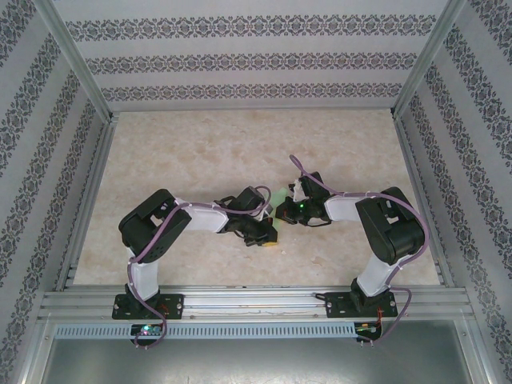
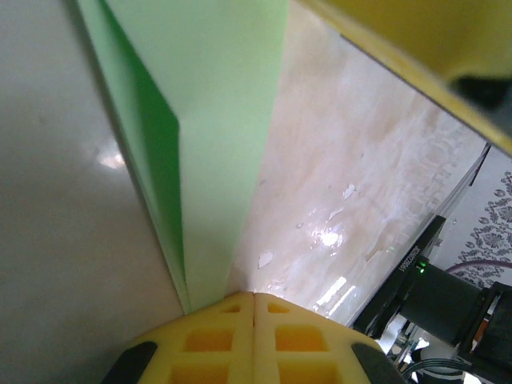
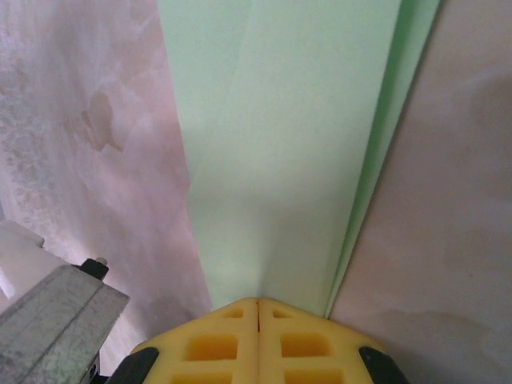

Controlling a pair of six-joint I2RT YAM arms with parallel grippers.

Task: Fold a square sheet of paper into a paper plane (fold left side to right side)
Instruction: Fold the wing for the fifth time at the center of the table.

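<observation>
The light green paper [image 1: 279, 198] lies folded at the middle of the table, mostly hidden between the two gripper heads. In the left wrist view it is a narrow layered strip [image 2: 224, 120] with a darker flap on its left. It runs away from my left gripper [image 2: 254, 296], whose yellow fingers are shut, with the paper's near end tucked under the left fingertip. In the right wrist view the paper [image 3: 288, 144] stretches ahead of my right gripper [image 3: 258, 302], shut with its tips resting on the sheet. From above, the left gripper [image 1: 270, 242] and right gripper [image 1: 294, 194] sit close together.
The marbled tabletop [image 1: 200, 160] is walled by patterned panels [image 1: 248, 60] on three sides. A yellow finger of the other gripper [image 2: 416, 40] crosses the top right of the left wrist view. A grey metal part [image 3: 56, 320] sits beside the right gripper.
</observation>
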